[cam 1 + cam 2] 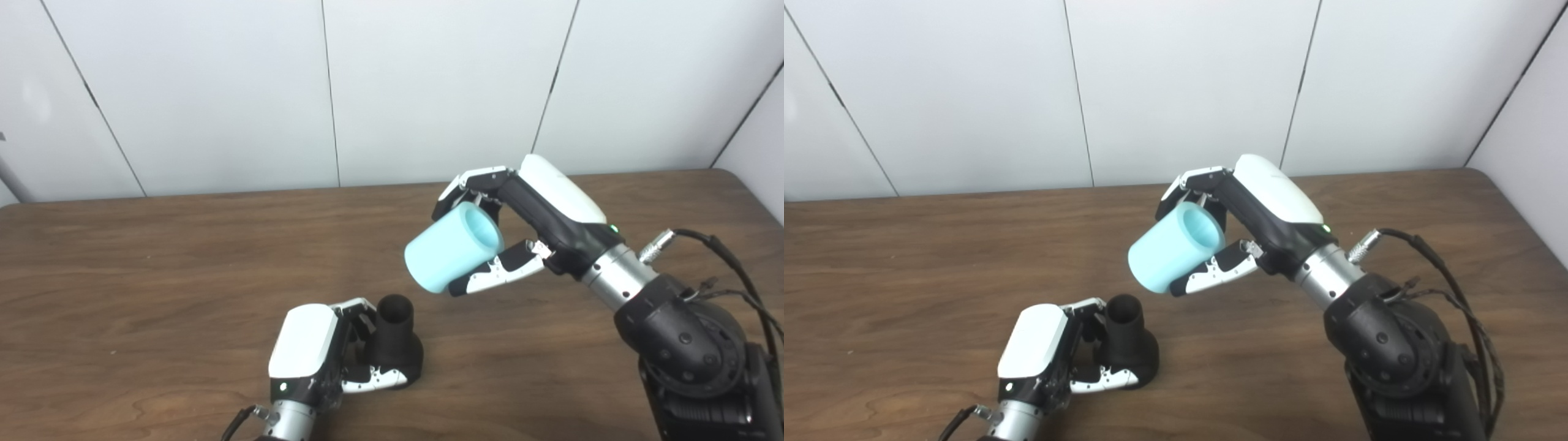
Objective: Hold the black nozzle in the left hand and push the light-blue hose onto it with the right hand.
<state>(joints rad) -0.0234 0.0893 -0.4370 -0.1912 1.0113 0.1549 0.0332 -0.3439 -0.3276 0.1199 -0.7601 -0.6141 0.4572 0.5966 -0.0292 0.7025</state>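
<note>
Down near the front edge of the wooden tabletop (153, 257), the left hand (318, 355) wraps around the black nozzle (395, 343), fingers curled behind its flared base and the thumb lying across the front of it. The nozzle stands upright on the wood, its narrow open neck pointing up and clear of the fingers. Above and to the right, the right hand (520, 226) is off the surface, grasping the light-blue hose (450, 248): a short, thick tube pinched between the fingers on its far side and the thumb underneath. The hose is tilted, its open end towards the palm showing a hollow bore, its other end angled down and leftward toward the nozzle. The two parts are apart, with bare wood showing between the lower end of the hose and the top of the neck; the hose sits higher and a little to the right of the nozzle. The right forearm runs in from the bottom right corner, with a cable (729, 257) looping off the wrist. Behind the far edge of the tabletop rises a wall of white panels (429, 86) with dark seams.
</note>
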